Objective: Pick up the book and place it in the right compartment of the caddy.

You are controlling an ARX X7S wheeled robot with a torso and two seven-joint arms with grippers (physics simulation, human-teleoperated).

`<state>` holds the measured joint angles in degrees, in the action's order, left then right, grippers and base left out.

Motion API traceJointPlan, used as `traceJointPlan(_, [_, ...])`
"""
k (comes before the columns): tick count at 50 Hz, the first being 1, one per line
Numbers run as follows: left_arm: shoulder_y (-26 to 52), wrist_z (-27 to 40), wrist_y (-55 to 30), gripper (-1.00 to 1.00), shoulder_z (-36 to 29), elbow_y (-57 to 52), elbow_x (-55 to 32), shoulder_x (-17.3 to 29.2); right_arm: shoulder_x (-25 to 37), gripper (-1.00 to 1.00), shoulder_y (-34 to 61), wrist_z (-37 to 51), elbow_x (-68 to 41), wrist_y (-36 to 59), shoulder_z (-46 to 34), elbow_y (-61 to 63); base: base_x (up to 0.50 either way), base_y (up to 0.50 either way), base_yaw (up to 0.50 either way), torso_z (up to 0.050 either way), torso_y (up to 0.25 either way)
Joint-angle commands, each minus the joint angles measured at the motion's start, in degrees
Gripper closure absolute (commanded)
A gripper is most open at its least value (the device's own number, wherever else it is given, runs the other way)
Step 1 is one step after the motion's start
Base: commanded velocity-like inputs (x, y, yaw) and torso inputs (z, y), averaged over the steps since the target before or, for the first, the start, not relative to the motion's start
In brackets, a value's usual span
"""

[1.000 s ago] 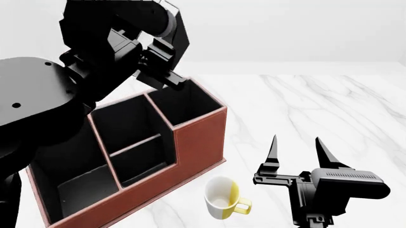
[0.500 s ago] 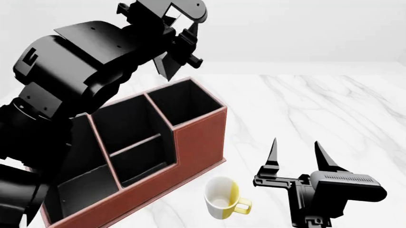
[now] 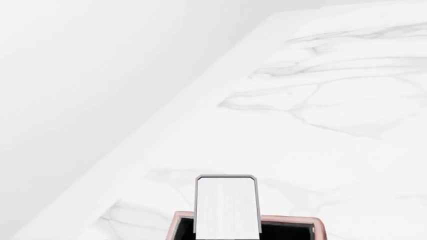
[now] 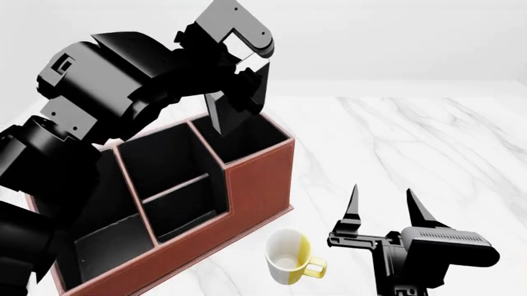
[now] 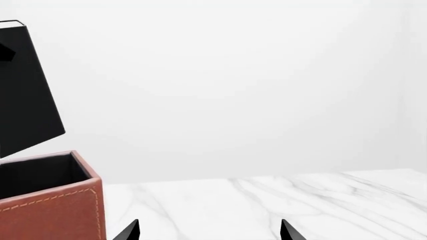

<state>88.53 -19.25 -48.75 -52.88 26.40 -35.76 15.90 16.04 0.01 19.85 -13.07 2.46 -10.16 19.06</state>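
White walls and a white marble worktop [image 4: 411,135] surround me. The book [image 4: 233,111] hangs tilted over the right compartment [image 4: 243,137] of the caddy [image 4: 255,185], its lower edge at or just inside the mouth; the left fingers [image 4: 239,92] seem to grip its top, though I cannot tell their spread. I judge this the insertion step: next I must straighten the book and lower it without catching the rim. My right fingers [image 4: 383,203] sit wide apart and empty, near the yellow mug [image 4: 290,256].
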Motion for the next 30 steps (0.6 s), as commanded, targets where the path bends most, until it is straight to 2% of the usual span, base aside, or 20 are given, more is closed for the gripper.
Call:
traceJointPlan(1, [0.6, -3.4, 3.0, 1.00, -0.4, 4.8, 3.9, -2.5, -0.7, -1.00, -0.6, -1.1, 0.6, 0.2, 1.1, -0.1, 0.00, 0.00, 0.00, 0.000, 0.000])
traceJointPlan(5, [-0.1, -3.8, 3.6, 1.00, -1.1, 3.4, 4.2, -2.0, -0.7, -1.00, -0.7, -1.0, 0.5, 0.0, 1.1, -0.3, 0.00, 0.00, 0.00, 0.000, 0.000])
traceJointPlan(11, [-1.1, -4.2, 8.1, 1.00, -1.2, 8.1, 5.5, -3.5, -0.8, -1.00, -1.0, -0.6, 0.5, 0.3, 0.8, 0.0, 0.00, 0.00, 0.00, 0.000, 0.002])
traceJointPlan(30, [-4.1, -6.8, 11.7, 1.00, -3.1, 11.6, 6.2, -4.6, -0.4, -1.00, -1.7, 0.3, 0.2, 1.0, 0.5, 1.1, 0.00, 0.00, 0.00, 0.000, 0.002])
